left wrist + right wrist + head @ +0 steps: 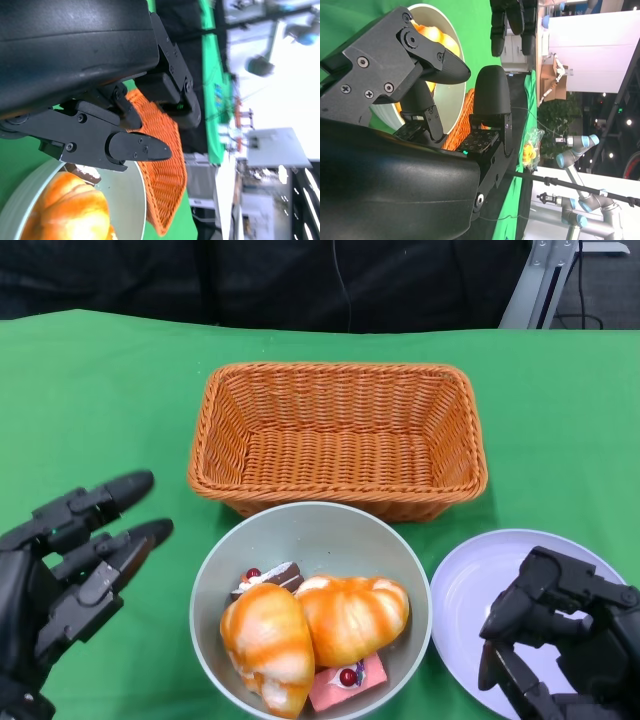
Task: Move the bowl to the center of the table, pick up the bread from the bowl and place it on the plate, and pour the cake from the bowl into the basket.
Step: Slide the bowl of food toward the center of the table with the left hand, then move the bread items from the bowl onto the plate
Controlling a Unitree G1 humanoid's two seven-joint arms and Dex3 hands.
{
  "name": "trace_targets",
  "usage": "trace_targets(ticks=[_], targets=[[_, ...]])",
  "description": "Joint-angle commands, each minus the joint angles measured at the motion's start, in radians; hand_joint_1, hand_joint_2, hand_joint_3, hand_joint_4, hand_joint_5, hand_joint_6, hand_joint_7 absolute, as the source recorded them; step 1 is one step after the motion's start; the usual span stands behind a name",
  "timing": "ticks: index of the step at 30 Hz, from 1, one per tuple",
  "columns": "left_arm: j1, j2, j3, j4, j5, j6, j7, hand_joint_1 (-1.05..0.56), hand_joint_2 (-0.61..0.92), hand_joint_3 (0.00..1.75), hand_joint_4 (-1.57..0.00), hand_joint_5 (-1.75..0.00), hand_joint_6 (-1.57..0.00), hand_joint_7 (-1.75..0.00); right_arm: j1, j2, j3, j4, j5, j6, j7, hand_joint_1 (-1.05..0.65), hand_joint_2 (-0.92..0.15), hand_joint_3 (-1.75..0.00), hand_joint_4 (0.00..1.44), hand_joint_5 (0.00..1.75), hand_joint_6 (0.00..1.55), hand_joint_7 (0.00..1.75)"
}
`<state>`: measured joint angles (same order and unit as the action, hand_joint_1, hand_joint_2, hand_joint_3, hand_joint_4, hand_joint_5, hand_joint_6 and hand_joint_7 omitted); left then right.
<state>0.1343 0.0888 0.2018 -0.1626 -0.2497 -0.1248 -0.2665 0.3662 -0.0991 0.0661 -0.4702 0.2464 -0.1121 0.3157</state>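
I am seeing the left hand [70, 560] hovering over the green table [90, 390] with its fingers [115, 490] spread apart and stretched forward, holding nothing and touching nothing, while the grey bowl [310, 530] is sitting just beside it, between my two hands. The right hand [560, 635] is hanging over the lilac plate [470, 585] with its fingers curling loosely, empty as well. The bread [350, 615], two orange rolls, and the cake [345, 680] are lying inside the bowl, and the wicker basket [335, 435] is standing just beyond the bowl, farther from both hands.
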Motion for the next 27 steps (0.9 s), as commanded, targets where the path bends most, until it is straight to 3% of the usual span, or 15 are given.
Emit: trace_targets(ticks=[1, 3, 5, 8, 20, 25, 27], targets=[[-0.001, 0.040, -0.011, 0.082, 0.060, -0.173, -0.046, -0.17, 0.92, 0.22, -1.05, -0.60, -1.16, -0.23, 0.012, -0.012, -0.022, -0.006, 0.025, 0.005, -0.001, -0.20, -0.46, -1.04, 0.77, 1.57, 0.72, 1.31], [-0.003, 0.045, -0.017, 0.112, 0.082, -0.237, -0.052, -0.16, 0.92, 0.23, -0.95, -0.88, -1.16, -0.29, 0.013, -0.013, -0.030, -0.008, 0.031, 0.000, 0.003, -0.20, -0.47, -1.01, 0.76, 1.56, 0.72, 1.30], [-0.005, 0.046, -0.021, 0.134, 0.092, -0.285, -0.052, -0.15, 0.92, 0.26, -0.84, -1.15, -1.07, -0.49, 0.011, -0.016, -0.036, -0.007, 0.024, -0.018, 0.005, -0.19, -0.46, -1.03, 0.76, 1.57, 0.71, 1.31], [-0.004, 0.045, -0.025, 0.145, 0.090, -0.309, -0.044, -0.15, 0.92, 0.31, -0.76, -1.30, -0.97, -0.70, 0.009, -0.016, -0.046, -0.015, 0.032, -0.025, 0.008, -0.19, -0.42, -1.09, 0.76, 1.56, 0.71, 1.29], [-0.029, -0.014, -0.019, 0.196, -0.004, -0.372, -0.041, -0.19, 0.92, 0.35, -0.71, -1.43, -0.85, -0.93, 0.007, -0.055, -0.057, -0.122, 0.014, 0.036, -0.002, -0.22, -0.44, -0.96, 0.66, 1.47, 0.67, 1.11], [-0.030, -0.021, -0.021, 0.196, -0.019, -0.363, -0.040, -0.19, 0.92, 0.34, -0.69, -1.46, -0.82, -0.97, 0.006, -0.094, -0.043, -0.200, -0.060, 0.068, -0.003, -0.28, -0.63, -0.58, 0.49, 1.32, 0.55, 0.95], [-0.030, -0.024, -0.022, 0.195, -0.017, -0.361, -0.036, -0.20, 0.92, 0.33, -0.69, -1.45, -0.82, -0.98, 0.003, -0.112, -0.026, -0.253, -0.119, 0.100, -0.011, -0.30, -0.75, -0.35, 0.46, 1.21, 0.52, 0.82]])
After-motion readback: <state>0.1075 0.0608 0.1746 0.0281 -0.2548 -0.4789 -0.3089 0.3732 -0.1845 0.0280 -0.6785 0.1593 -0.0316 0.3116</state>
